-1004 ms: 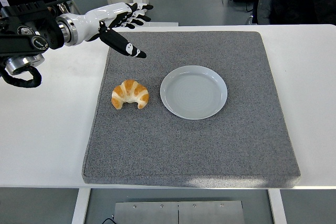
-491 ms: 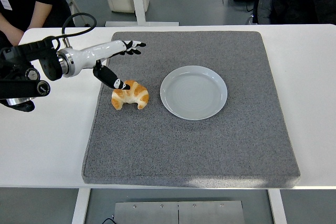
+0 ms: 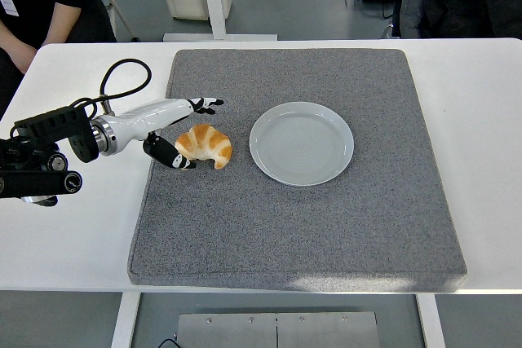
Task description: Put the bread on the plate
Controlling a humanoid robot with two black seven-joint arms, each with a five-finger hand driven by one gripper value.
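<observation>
Bread [image 3: 204,145], a curved, golden-crusted croissant, is lying just right of the left hand [image 3: 174,130], whose spread fingers are bracketing it without gripping. Beyond it, the smooth round plate [image 3: 301,143] is sitting apart on the coarse grey mat [image 3: 326,226], with open matting around it.

— Left hand [image 3: 167,128]?
— Reaching in low from the left edge, fingers [image 3: 205,104] stretched forward and spread, thumb [image 3: 173,158] dropped below them, nothing gripped.
— Right arm?
— Not visible.
</observation>
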